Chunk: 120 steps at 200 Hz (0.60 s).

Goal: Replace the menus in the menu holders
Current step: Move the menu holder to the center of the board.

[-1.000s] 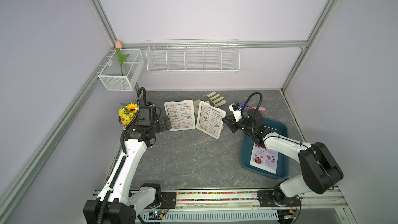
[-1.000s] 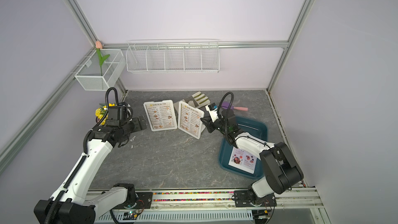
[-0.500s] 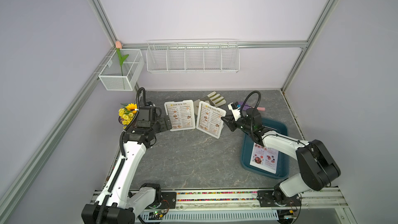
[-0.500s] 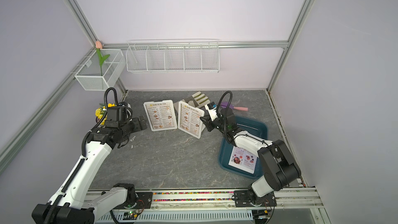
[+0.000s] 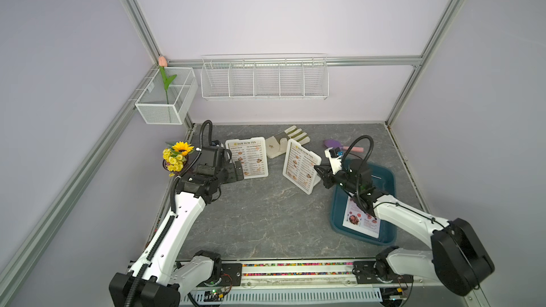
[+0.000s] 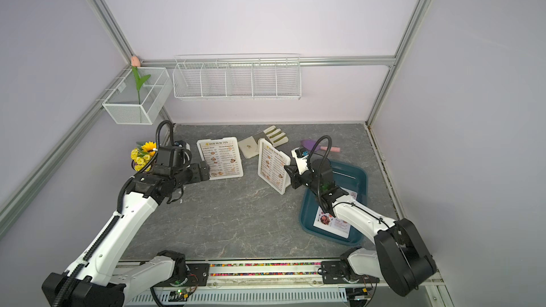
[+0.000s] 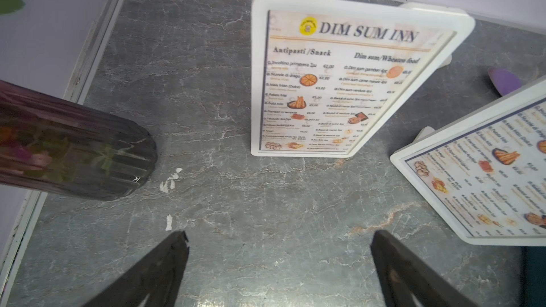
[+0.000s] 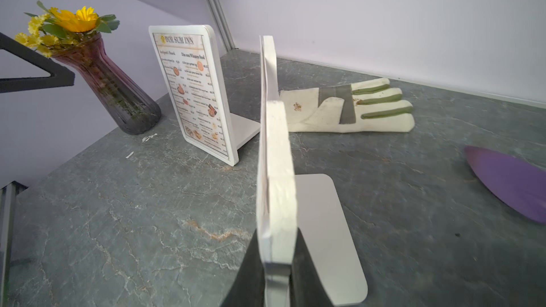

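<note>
Right arm [image 5: 407, 214] partly hides the menu [image 5: 358, 222] in the tray [image 5: 385, 183].

You have a grey veined counter [image 5: 266, 217]. A vase of yellow flowers [image 5: 176, 158] stands at its left edge. Toward the back, one menu holder [image 5: 247, 158] and a second menu holder [image 5: 300, 169] stand apart, with a glove [image 5: 283, 143] lying behind the gap. A purple spatula [image 5: 332, 144] lies near the back edge, and a teal tray [image 5: 335, 214] sits along the right edge.
</note>
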{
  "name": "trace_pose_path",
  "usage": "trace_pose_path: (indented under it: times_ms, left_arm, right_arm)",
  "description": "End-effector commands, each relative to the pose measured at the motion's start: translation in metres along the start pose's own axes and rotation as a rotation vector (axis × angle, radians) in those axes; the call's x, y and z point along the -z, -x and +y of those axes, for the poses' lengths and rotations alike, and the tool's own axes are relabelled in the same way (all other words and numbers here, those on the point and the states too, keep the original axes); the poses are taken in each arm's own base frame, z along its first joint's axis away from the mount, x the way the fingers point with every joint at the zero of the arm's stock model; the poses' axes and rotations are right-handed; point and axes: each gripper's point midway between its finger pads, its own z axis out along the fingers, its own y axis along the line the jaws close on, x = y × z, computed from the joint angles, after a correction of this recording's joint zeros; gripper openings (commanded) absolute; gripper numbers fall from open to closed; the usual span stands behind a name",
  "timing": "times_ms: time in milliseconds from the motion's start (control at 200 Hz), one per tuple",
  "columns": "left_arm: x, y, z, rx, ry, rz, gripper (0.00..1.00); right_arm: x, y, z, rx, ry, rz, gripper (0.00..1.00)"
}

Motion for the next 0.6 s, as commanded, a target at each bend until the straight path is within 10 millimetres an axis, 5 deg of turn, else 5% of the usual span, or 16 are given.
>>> trace_pose_path:
  times_ms: [0, 225, 365, 480, 595]
  left_arm:
    - [0.006, 0.011, -0.017, -0.003, -0.004, -0.022, 0.99]
    - [0.003, 0.019, -0.046, -0.041, -0.027, -0.034, 0.99]
    - [0.000, 0.019, -0.047, -0.040, -0.018, -0.033, 0.99]
    - [-0.001, 0.015, -0.046, -0.049, -0.016, -0.021, 0.99]
    - [-0.002, 0.008, -0.049, -0.082, -0.018, 0.001, 0.99]
  right_arm:
    - [0.017, -0.003, -0.009, -0.029, -0.080, -0.017, 0.15]
    - [0.023, -0.026, -0.005, -0.038, -0.069, 0.088, 0.25]
    - [0.027, -0.029, 0.000, -0.027, -0.058, 0.183, 0.42]
    - [0.053, -0.017, -0.003, -0.007, -0.132, 0.259, 0.65]
    - [0.079, 0.021, -0.001, -0.012, -0.168, 0.265, 0.79]
